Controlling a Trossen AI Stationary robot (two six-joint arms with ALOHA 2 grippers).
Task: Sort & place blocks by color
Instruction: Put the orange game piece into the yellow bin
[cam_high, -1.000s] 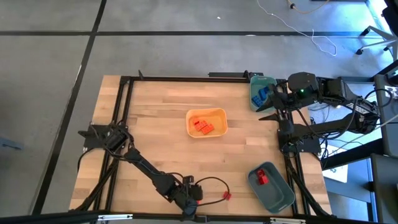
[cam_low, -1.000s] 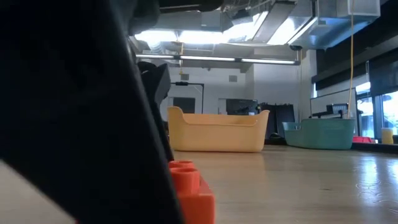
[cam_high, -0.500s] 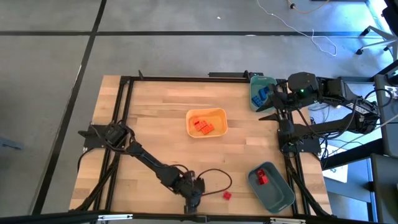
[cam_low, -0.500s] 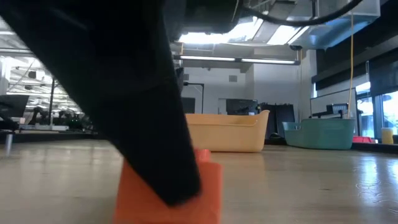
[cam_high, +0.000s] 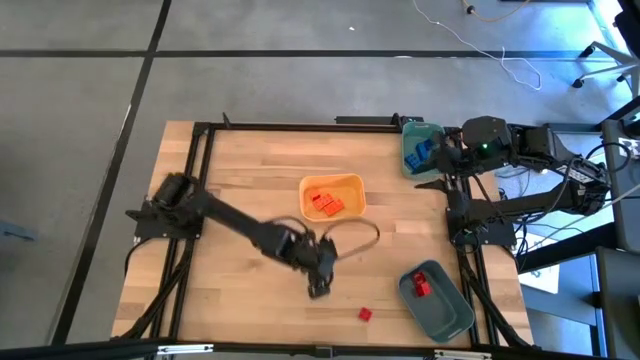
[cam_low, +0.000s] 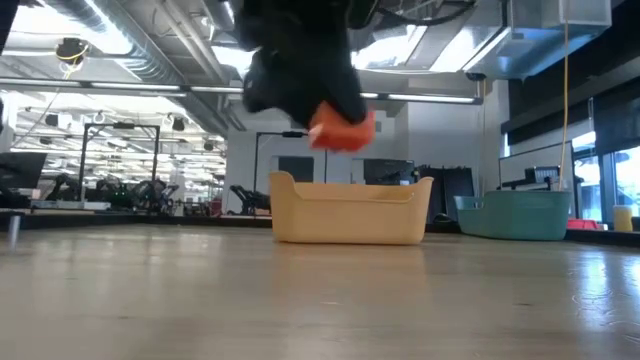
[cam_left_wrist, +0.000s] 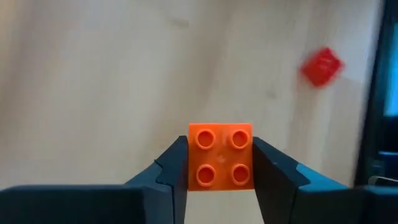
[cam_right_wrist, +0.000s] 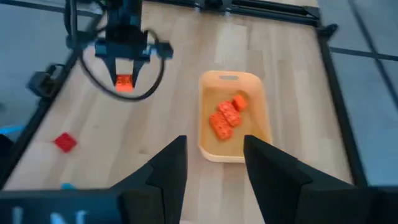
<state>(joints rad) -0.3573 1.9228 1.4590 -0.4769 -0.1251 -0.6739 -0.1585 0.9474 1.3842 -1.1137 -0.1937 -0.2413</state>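
The left gripper (cam_left_wrist: 221, 165) is clamped on an orange block (cam_left_wrist: 221, 155), its two fingers (cam_left_wrist: 173, 171) pressed against the block's sides with the four studs facing the wrist camera. In the low view the block (cam_low: 342, 130) hangs clear of the table (cam_high: 230, 180), above the rim of the tray (cam_low: 350, 212). From above, the gripper (cam_high: 318, 287) sits over the middle of the table, toward the near edge, with a black cable (cam_high: 355, 240) looping beside it (the block itself is hidden under the gripper there).

The yellow tray (cam_high: 352, 183) lies just beyond, near the table's centre, and holds several orange blocks (cam_high: 323, 202). A lone red block (cam_high: 365, 314) lies on the wood near the near edge, well apart from the gripper. At the near right corner a teal bin (cam_high: 445, 310) holds a red block (cam_high: 421, 286); at the far right corner another teal bin (cam_high: 408, 130) holds blue blocks (cam_high: 421, 152).

The right gripper (cam_right_wrist: 208, 168) waits with its fingers spread and empty at the far right corner, by the blue-block bin.
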